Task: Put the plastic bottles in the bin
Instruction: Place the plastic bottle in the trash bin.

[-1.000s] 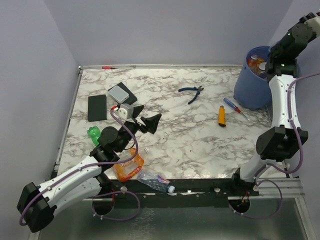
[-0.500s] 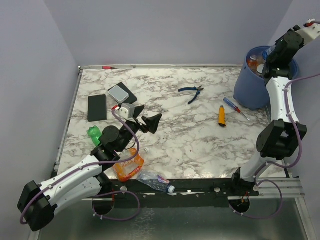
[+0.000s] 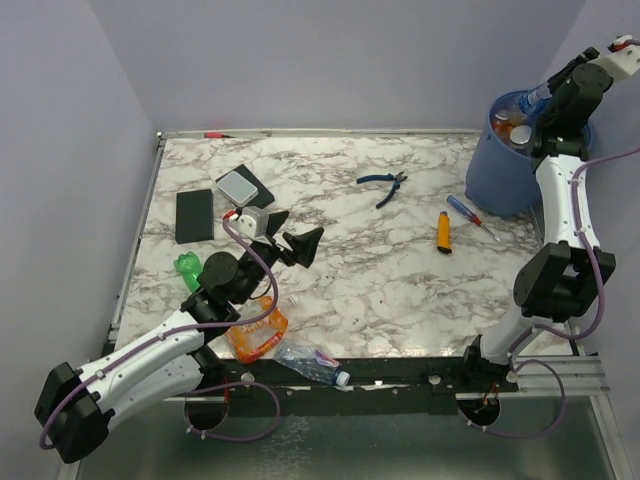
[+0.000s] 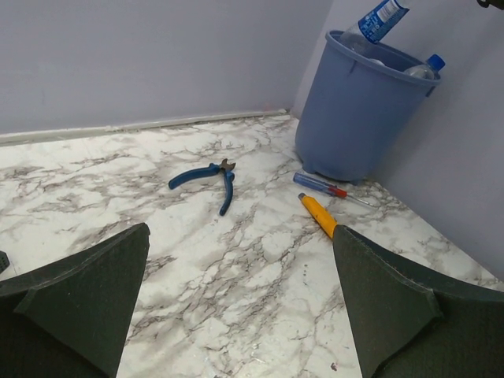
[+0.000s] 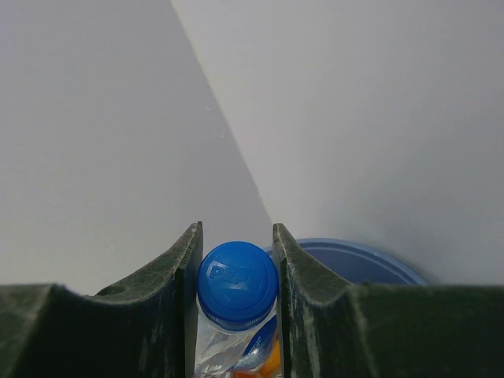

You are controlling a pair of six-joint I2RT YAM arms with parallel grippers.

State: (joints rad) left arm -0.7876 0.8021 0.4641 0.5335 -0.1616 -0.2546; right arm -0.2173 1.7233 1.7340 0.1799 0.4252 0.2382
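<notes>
Holding a blue-capped plastic bottle (image 4: 376, 20) by the neck, the right gripper (image 5: 235, 256) has its jaws narrow and pressed on both sides of the cap (image 5: 236, 283). The bottle hangs tilted above the bin (image 3: 500, 170), which stands at the far right corner of the table (image 3: 350, 280). The left gripper (image 3: 300, 245) is spread wide and holds nothing, hovering well above the left half of the table.

Risks, as judged:
- The bottle sits over the bin's back rim, not clearly over the middle of the mouth. Released here it could strike the rim and drop outside, toward the wall.
- The bin looks well filled: another bottle (image 4: 421, 67) pokes above the rim. A new one could bounce off the pile and out.
- The grip is on the cap end only, so the body could swing or slip.
- Two bottles remain on the table: green (image 3: 187, 268) and clear (image 3: 310, 362). The clear one lies right at the near edge; a nudge from the left arm could roll it off.

Writing:
- The cap carries raised lettering; I cannot read it with confidence.
- The held bottle's label is blue with pale print, too small to read.
- The orange wrapper's print is likewise illegible.
</notes>
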